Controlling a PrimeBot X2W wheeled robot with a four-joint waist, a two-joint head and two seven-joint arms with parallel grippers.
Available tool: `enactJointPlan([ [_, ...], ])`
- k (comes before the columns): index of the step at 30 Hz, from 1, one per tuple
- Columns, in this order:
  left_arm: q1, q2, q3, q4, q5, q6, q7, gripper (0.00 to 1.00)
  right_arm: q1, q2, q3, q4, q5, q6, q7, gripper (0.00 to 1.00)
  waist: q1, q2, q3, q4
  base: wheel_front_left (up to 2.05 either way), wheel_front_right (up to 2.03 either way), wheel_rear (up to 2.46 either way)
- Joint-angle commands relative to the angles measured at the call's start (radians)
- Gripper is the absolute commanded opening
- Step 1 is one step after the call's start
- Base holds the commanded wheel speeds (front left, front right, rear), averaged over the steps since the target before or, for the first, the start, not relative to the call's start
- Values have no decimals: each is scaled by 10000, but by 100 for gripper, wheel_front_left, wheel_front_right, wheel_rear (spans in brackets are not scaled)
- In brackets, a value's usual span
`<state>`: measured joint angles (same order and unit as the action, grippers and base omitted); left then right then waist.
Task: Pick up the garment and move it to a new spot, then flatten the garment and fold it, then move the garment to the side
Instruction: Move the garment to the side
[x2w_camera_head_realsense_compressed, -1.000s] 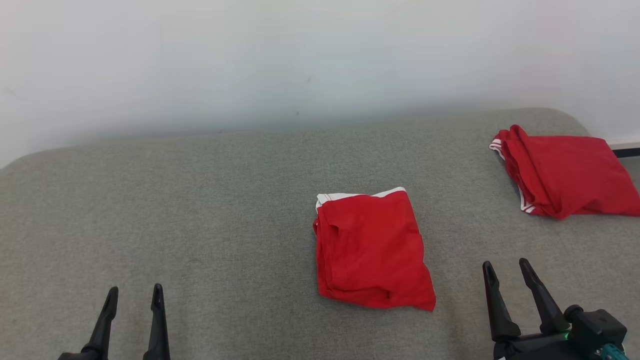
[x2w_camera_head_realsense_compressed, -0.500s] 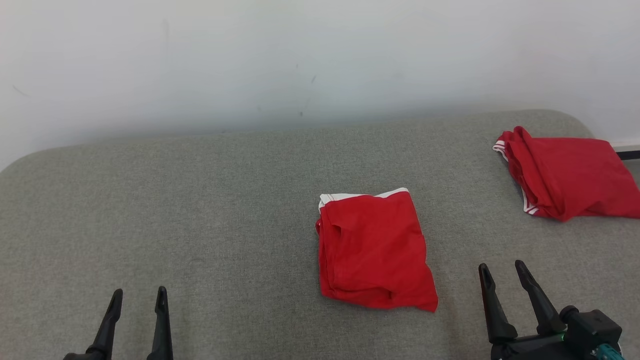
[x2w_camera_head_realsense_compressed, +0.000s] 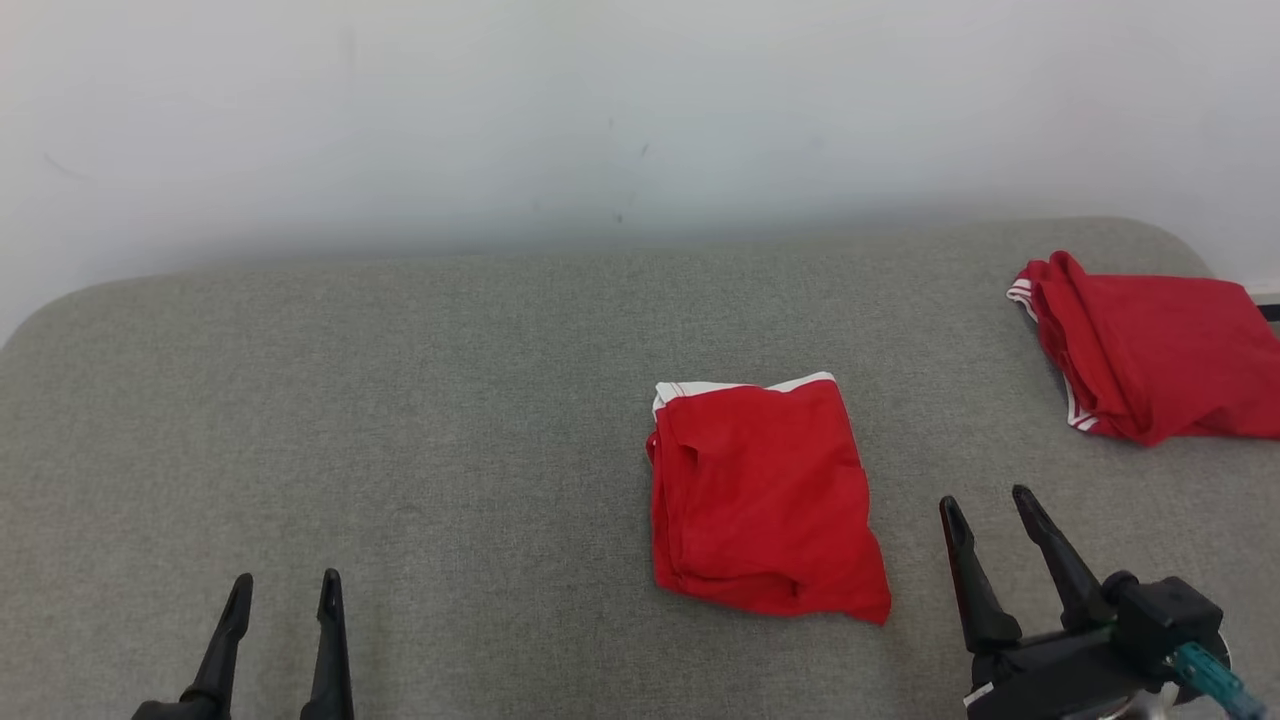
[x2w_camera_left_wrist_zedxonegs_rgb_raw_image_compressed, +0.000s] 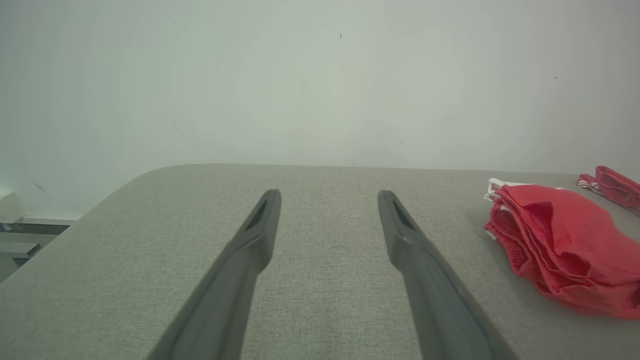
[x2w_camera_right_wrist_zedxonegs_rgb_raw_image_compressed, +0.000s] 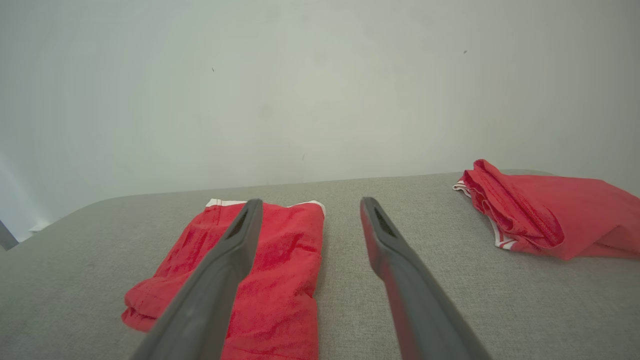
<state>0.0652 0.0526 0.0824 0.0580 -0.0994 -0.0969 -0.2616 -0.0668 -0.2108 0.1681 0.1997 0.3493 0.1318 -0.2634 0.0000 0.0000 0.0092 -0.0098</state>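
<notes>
Garment (x2w_camera_head_realsense_compressed: 765, 495) on grey fabric surface (x2w_camera_head_realsense_compressed: 400, 400), white wall (x2w_camera_head_realsense_compressed: 600, 100) behind

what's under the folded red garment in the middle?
The folded red garment lies flat on the grey upholstered surface, with white trim showing at its far edge. Its stacked layers hide the patch beneath, and nothing else pokes out.

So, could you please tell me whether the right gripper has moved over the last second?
Yes. Judged against the folded red garment, the right gripper has edged forward and toward the robot's left, narrowing the gap between them.
</notes>
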Motion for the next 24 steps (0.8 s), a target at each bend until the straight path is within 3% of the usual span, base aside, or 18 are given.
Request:
enactJointPlan([
  [1, -118, -8, -18, 18, 72, 37, -36, 100, -267, -165, 94, 258, 73, -29, -10, 100, 0, 0, 75, 75, 0, 0, 0],
  [11, -470, -18, -390, 76, -56, 164, -28, 100, -2728, -843, 1240, 2982, 881, -30, 217, 100, 0, 0, 641, 633, 0, 0, 0],
  [24, -1013, -19, -905, 280, -292, 346, -26, 100, -4444, -748, 2513, 5870, 2009, -30, 244, 100, 0, 0, 1288, 1154, 0, 0, 0],
])
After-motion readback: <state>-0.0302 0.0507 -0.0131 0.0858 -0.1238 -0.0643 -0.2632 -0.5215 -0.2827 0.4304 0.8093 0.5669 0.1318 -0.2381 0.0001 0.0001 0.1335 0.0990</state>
